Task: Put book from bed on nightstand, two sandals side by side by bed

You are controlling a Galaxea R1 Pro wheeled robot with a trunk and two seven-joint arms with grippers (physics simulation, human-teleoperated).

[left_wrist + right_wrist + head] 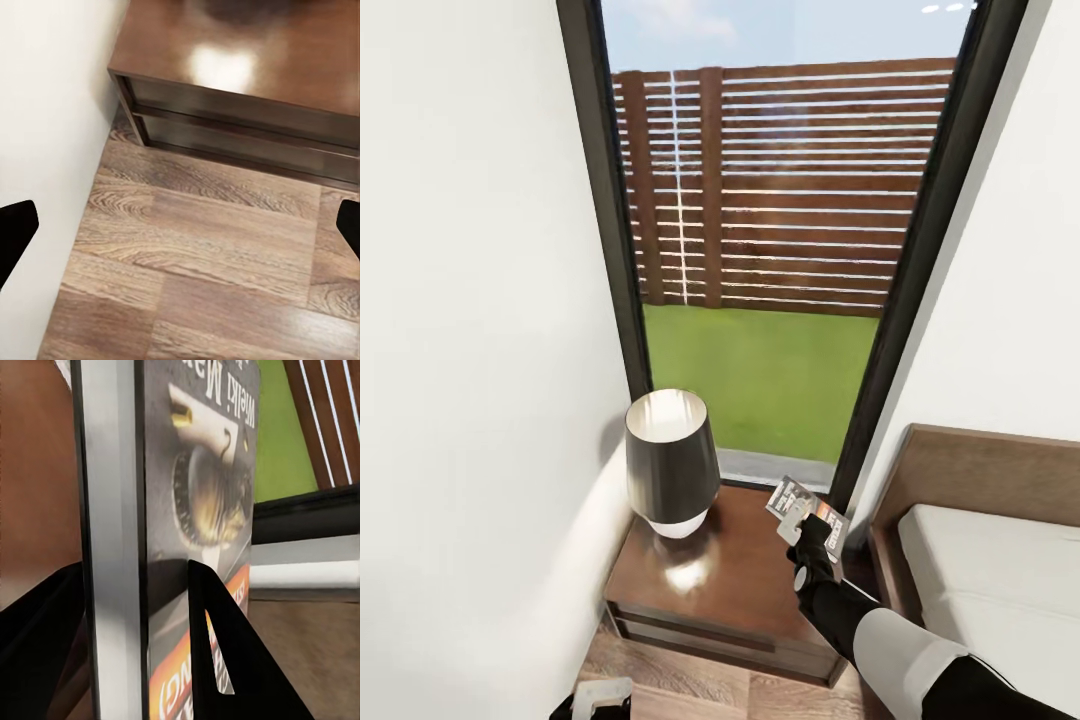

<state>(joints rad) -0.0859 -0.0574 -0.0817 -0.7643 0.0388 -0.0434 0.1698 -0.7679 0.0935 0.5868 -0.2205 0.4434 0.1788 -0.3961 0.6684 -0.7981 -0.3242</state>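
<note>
I see a dark-shaded lamp (672, 462) on a white base, slatted brown fence (790, 190), green lawn (760, 375), blue sky (760, 30)

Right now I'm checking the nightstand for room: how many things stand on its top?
1: a lamp on the nightstand top's window-side corner. The book is above the top in the right pincer, not set down.

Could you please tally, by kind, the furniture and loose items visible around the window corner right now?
Nightstand: 1
Lamp: 1
Bed: 1
Book, clamped in the right gripper: 1
Total: 4
</note>
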